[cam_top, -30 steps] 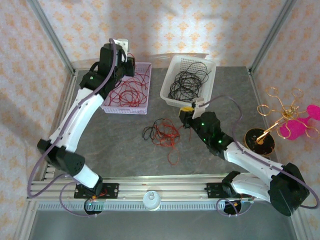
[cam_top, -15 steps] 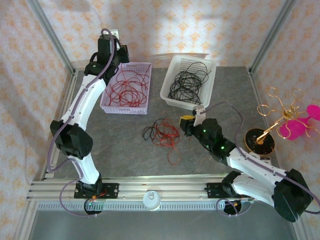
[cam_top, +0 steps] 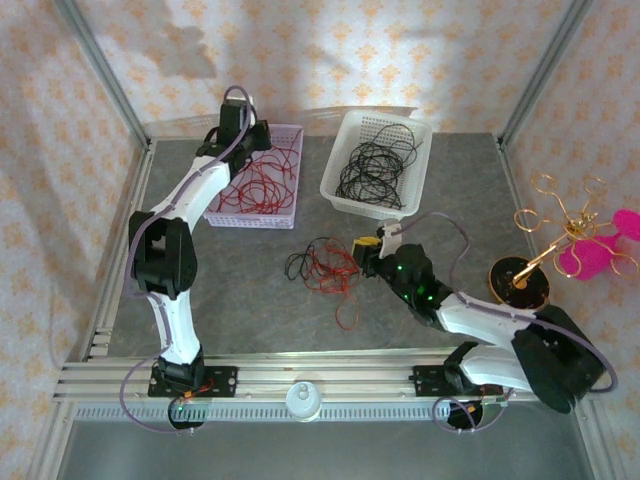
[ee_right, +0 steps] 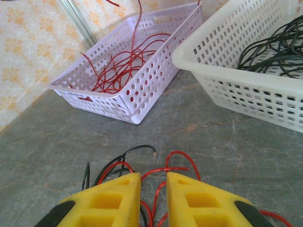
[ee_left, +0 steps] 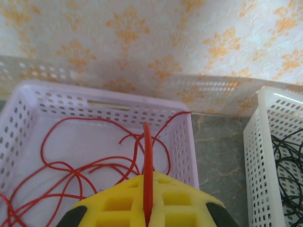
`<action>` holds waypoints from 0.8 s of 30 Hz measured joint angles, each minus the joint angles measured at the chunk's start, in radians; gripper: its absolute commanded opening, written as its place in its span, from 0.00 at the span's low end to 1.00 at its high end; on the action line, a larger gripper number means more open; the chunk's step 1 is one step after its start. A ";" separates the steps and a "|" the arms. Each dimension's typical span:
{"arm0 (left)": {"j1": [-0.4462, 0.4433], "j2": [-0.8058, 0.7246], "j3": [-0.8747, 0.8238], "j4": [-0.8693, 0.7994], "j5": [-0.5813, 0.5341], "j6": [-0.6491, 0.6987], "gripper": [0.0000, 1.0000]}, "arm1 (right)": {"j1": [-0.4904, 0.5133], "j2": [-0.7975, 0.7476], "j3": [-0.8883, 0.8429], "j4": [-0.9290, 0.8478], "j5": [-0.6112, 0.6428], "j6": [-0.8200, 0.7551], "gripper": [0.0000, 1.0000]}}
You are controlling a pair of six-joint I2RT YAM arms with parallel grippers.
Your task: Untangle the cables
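Red wire (ee_left: 147, 151) reaching basket (ee_left: 183, 142)
Left gripper (ee_left: 147, 194) is clenching it at upper left; right gripper (ee_right: 152, 187), parted, is nearing centre tangle (cam_top: 322, 267).

Left basket (cam_top: 250, 221) beside right basket (cam_top: 360, 206), wire tangle (cam_top: 322, 268) in front

No text, label, brand, number or sign can be read on the lilac perforated plastic basket (cam_top: 250, 221), the white perforated plastic basket (cam_top: 424, 142) or the orange-patterned wallpaper (cam_top: 400, 50).
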 measured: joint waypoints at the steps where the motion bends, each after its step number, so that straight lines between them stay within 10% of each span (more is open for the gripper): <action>1: 0.000 0.007 -0.010 0.014 0.000 -0.007 0.00 | 0.003 0.021 -0.001 0.024 0.000 0.003 0.20; 24: 0.010 0.164 -0.117 0.109 -0.014 -0.109 0.05 | 0.058 0.113 -0.026 0.157 0.061 0.008 0.21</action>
